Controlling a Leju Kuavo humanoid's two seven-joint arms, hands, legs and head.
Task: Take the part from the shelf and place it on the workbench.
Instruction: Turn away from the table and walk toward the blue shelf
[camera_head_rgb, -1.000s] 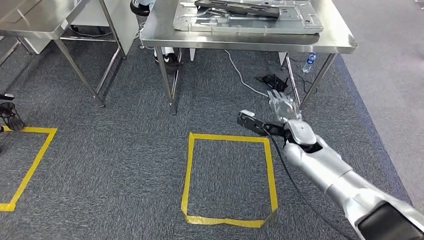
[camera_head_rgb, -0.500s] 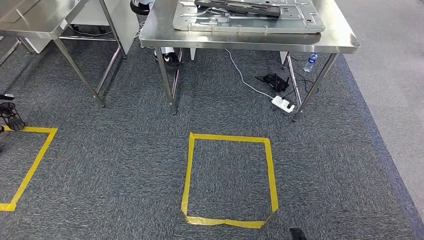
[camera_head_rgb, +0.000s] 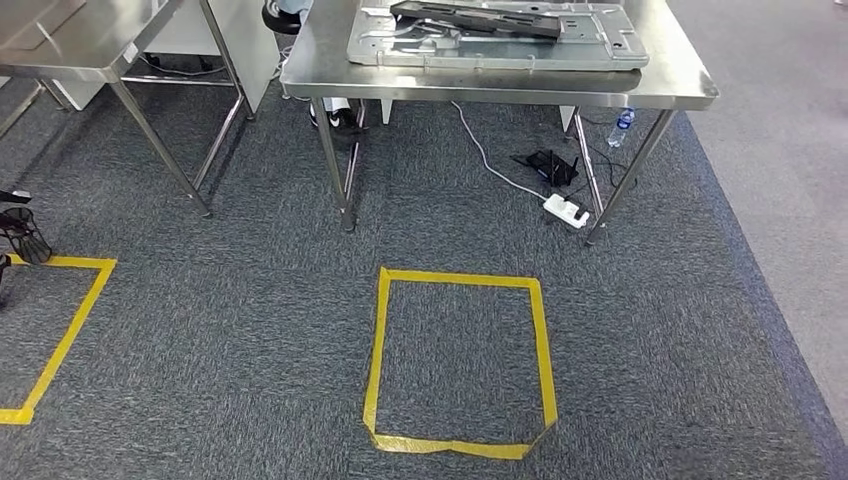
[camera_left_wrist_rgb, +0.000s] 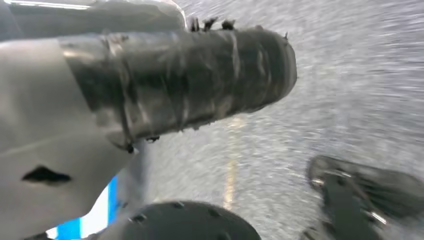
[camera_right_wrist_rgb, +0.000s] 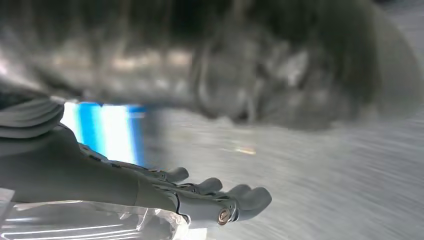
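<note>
Steel workbench (camera_head_rgb: 660, 85) carried the dark part (camera_head_rgb: 475, 17) on a grey tray (camera_head_rgb: 600, 45), well apart from both hands, apparently delivered. Right hand (camera_right_wrist_rgb: 200, 192) hung, fingers straight, gripping nothing; left hand (camera_left_wrist_rgb: 175, 85) was blurred, state undeterminable.

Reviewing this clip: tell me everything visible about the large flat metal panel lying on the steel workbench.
The large flat grey metal panel lies flat on the stainless steel workbench, covering most of its top. It looks like stamped sheet metal with raised ribs, cut-outs and small holes, and its surface is dull rather than mirror-like. A long dark bar-shaped part rests across its far side, slightly angled. Its far edge is cut off by the frame. No hand touches it.
</note>
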